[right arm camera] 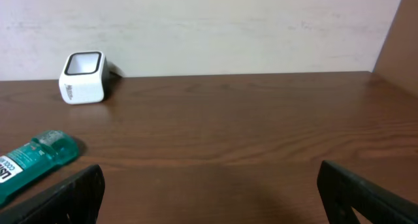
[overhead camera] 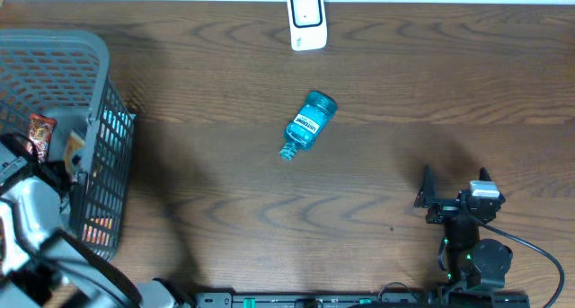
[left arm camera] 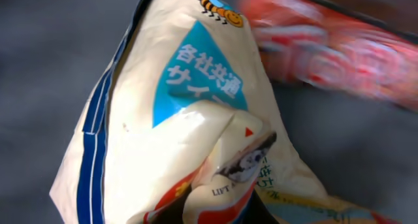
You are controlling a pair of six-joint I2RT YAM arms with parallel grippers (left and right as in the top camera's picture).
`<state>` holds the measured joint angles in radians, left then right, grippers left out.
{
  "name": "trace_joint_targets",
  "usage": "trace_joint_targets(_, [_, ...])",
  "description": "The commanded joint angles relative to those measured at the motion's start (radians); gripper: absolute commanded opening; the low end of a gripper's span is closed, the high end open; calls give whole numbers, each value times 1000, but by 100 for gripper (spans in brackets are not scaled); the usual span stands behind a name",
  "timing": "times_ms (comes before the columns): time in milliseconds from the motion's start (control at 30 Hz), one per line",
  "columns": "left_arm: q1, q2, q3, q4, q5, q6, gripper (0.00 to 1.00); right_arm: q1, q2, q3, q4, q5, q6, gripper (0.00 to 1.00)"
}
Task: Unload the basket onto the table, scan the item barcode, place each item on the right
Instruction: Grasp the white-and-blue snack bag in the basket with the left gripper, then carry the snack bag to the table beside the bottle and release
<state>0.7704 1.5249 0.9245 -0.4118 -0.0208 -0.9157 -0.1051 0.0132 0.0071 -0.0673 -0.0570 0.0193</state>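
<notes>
Dark wood worktop [overhead camera: 225, 209] inspected. At its left end a grey mesh basket [overhead camera: 54, 57] holds snack packets. The left pincer [overhead camera: 58, 169] is down inside it, closed, fingers unseen. A white-and-blue packet [left arm camera: 176, 119] fills its camera, with a red packet [left arm camera: 339, 54] behind. Mid-worktop, a teal bottle [overhead camera: 308, 124] lies on its side. The white barcode scanner [overhead camera: 306, 19] stands at the far edge. The right pincer [overhead camera: 455, 175] is wide and empty, near the front edge.

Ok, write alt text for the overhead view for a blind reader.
A teal plastic mouthwash bottle lies on its side mid-frame on a dark wooden table, a white box-shaped scanner beyond it. A grey plastic mesh basket stands at left; the right pincer sits open at lower right.
</notes>
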Motion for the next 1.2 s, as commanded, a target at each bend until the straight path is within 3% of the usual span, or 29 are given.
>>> trace_joint_targets(0, [-3, -153, 38, 25, 120, 47, 7, 8, 0, -2, -3, -5, 14, 99])
trace_joint_targets(267, [-3, -420, 38, 83, 151, 47, 7, 8, 0, -2, -3, -5, 14, 99])
trace_joint_targets(500, [-5, -581, 38, 345, 508, 47, 7, 8, 0, -2, -3, -5, 13, 99])
trace_joint_targets(700, [-92, -597, 38, 511, 740, 50, 7, 8, 0, -2, -3, -5, 13, 99])
trace_joint_targets(800, [-206, -585, 38, 529, 827, 145, 7, 8, 0, -2, -3, -5, 13, 99])
trace_joint_targets(900, [-378, -557, 38, 500, 881, 340, 7, 8, 0, -2, -3, -5, 14, 99])
trace_joint_targets(1000, [-562, -517, 38, 389, 847, 555, 7, 8, 0, -2, -3, -5, 13, 99])
trace_joint_targets(1100, [-733, -450, 38, 226, 609, 691, 7, 8, 0, -2, -3, -5, 14, 99])
trace_joint_targets(1167, [-818, -398, 37, 151, 422, 720, 7, 8, 0, -2, -3, -5, 14, 99])
